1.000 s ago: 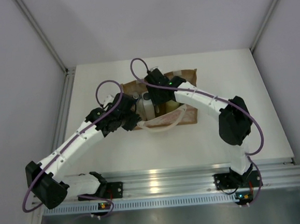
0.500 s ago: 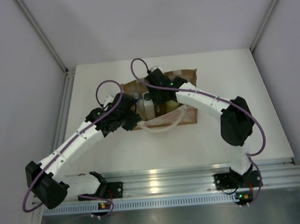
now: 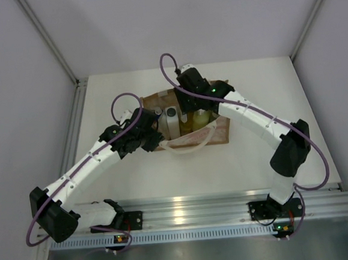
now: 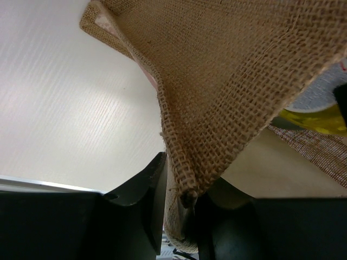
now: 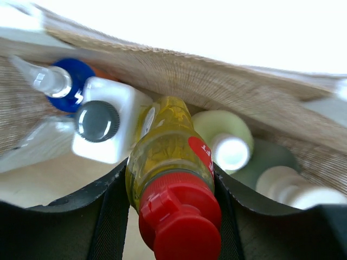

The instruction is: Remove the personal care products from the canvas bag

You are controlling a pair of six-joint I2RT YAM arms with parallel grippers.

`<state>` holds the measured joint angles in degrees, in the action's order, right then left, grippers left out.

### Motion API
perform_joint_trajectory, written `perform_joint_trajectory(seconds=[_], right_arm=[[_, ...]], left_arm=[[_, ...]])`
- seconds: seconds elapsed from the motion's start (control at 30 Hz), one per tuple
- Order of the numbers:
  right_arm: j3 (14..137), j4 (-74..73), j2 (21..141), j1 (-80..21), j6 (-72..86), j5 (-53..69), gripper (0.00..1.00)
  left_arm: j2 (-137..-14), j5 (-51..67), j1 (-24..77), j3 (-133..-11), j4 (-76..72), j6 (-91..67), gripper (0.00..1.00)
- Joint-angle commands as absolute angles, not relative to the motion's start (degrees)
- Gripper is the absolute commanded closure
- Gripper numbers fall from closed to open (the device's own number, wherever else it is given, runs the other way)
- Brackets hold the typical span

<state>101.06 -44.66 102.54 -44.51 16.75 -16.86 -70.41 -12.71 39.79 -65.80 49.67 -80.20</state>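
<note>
Your right gripper (image 5: 170, 176) was closed on the yellow bottle with the red cap (image 5: 169, 143), one finger on each side just under the cap. The bottle's lower end pointed down into the canvas bag (image 5: 217, 81), though its base was hidden from the wrist camera. Packed round it were the white bottle with the grey cap (image 5: 100, 127), the orange bottle with the blue top (image 5: 69, 81), the pale green bottle (image 5: 225, 138) and the grey-green bottle with the white cap (image 5: 282, 184).

Over on the other side, your left gripper (image 4: 181, 192) had the bag's woven edge pinched between its jaws, pinning the bag while the mouth stood open.

By my read this was the first pull: all five products were in the bag and none stood on the table (image 3: 268, 98). Next you'd want a straight lift until the bottle cleared the rim, then a carry to bare table beside the bag, with the left grip steadying the cloth.
</note>
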Motion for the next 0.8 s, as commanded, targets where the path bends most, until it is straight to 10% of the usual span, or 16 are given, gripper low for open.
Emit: perform_joint_trajectory(seconds=[0.0, 0.77], right_arm=[[107.7, -43.2, 94.0, -44.8, 14.2, -21.3, 1.0], [118.5, -49.3, 80.5, -27.5, 9.1, -29.1, 1.0]], left_arm=[[-69.9, -13.1, 39.6, -67.2, 50.8, -80.2, 0.71], [-69.6, -12.9, 39.6, -67.5, 50.8, -80.9, 0.71]])
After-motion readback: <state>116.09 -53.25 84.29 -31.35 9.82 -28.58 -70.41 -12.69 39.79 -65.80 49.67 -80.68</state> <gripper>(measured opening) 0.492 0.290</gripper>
